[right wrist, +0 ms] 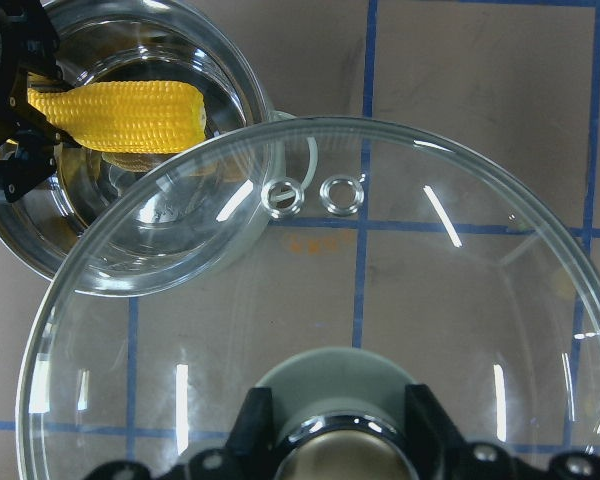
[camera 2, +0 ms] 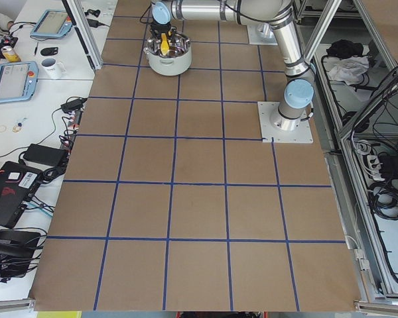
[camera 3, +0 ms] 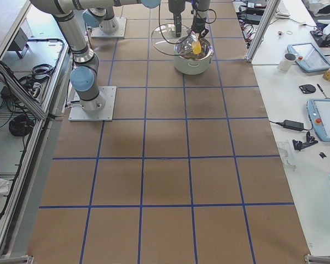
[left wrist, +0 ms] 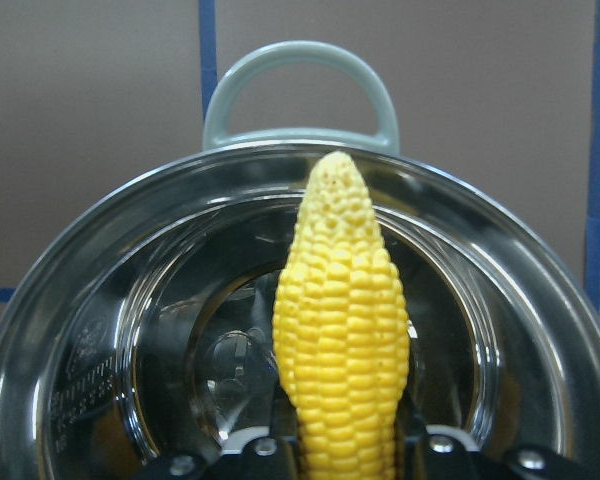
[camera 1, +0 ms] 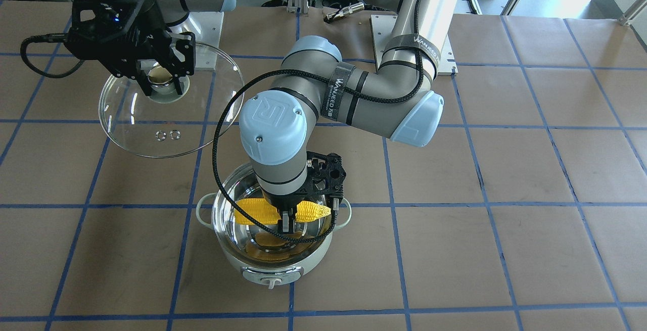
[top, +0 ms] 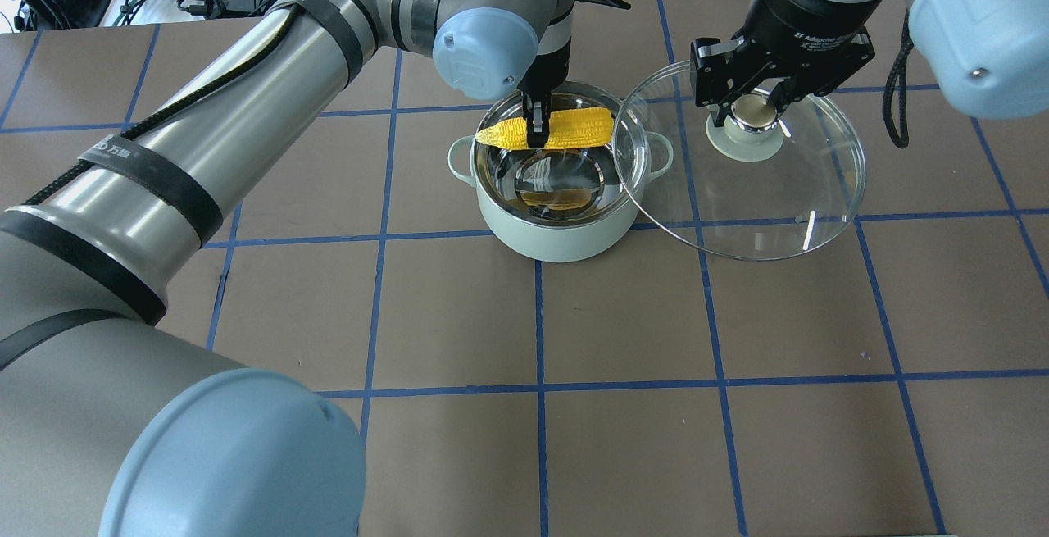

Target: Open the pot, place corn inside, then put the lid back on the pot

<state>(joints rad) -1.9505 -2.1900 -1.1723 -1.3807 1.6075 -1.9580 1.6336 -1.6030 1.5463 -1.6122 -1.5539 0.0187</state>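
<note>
The mint-green pot (top: pixel 565 229) stands open, its steel inside showing (camera 1: pixel 273 257). My left gripper (top: pixel 537 137) is shut on the yellow corn (top: pixel 574 129) and holds it level over the pot's mouth; the corn (camera 1: pixel 316 211) also shows in the left wrist view (left wrist: pixel 342 320) above the pot's bowl (left wrist: pixel 100 330). My right gripper (top: pixel 747 115) is shut on the knob of the clear glass lid (top: pixel 770 209) and holds it up beside the pot, its rim overlapping the pot's edge. The lid (camera 1: pixel 146 134) with its two vent holes shows in the right wrist view (right wrist: pixel 460 300).
The table is covered in brown paper with a blue tape grid (top: pixel 541 389). The arms' base plates (camera 1: pixel 207 20) stand at the robot's side of the table. Side benches with tablets and cables (camera 2: pixel 26 79) lie beyond the table's edge.
</note>
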